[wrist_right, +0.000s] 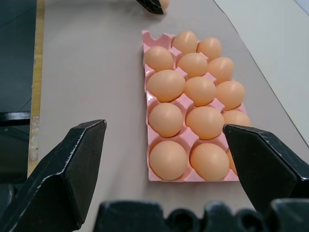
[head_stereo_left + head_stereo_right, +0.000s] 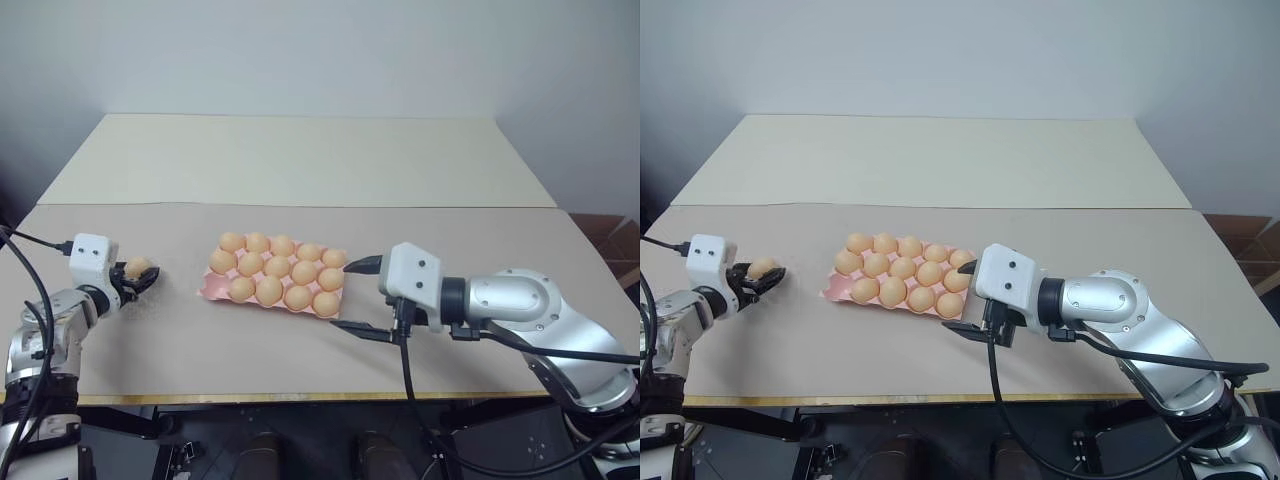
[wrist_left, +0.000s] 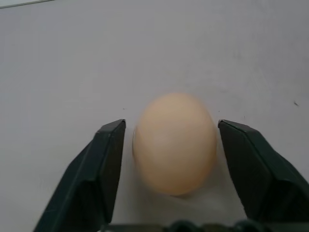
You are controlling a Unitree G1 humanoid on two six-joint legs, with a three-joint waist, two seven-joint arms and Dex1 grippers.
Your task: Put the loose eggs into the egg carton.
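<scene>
One loose egg (image 2: 137,267), tan-orange, lies on the table well to the left of the egg carton (image 2: 208,290). My left gripper (image 2: 146,277) is around it. In the left wrist view the two black fingers (image 3: 104,164) are closing on the sides of the egg (image 3: 174,145), not yet touching it, which rests on the table. The pink egg carton holds several eggs, and its near-left corner cup (image 1: 150,36) is bare. My right gripper (image 2: 345,296) hovers open at the carton's right end, looking along the rows, with nothing between its fingers.
The carton sits mid-table on a beige sheet whose front edge (image 2: 300,398) runs close to me. A second, paler table top (image 2: 300,160) lies behind it. Black cables (image 2: 405,380) hang from both wrists. A brown box (image 2: 610,240) stands beyond the table's right side.
</scene>
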